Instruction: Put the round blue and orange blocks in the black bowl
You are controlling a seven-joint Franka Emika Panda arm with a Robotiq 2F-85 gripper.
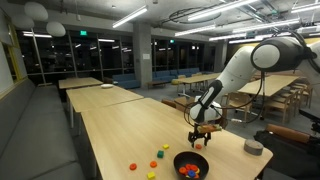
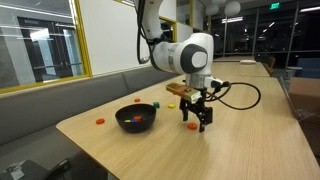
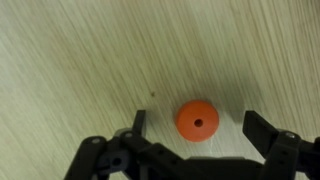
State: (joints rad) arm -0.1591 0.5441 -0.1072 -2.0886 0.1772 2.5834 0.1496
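Note:
The round orange block [image 3: 197, 121], with a small hole in its middle, lies on the pale wood table. In the wrist view my gripper [image 3: 200, 128] is open, with one finger on each side of the block and neither touching it. In both exterior views the gripper [image 1: 200, 136] [image 2: 197, 121] hangs low over the table and the block. The black bowl [image 1: 205, 160] [image 2: 136, 127] stands close beside the gripper and holds several small coloured pieces. The blue block is in the bowl.
Several small loose blocks lie beyond the bowl, among them a green one [image 1: 133, 166], a yellow one [image 1: 152, 176] and an orange-red one [image 2: 100, 122]. A grey round container [image 1: 254, 147] stands near the table's edge. A bench runs along the table's far side.

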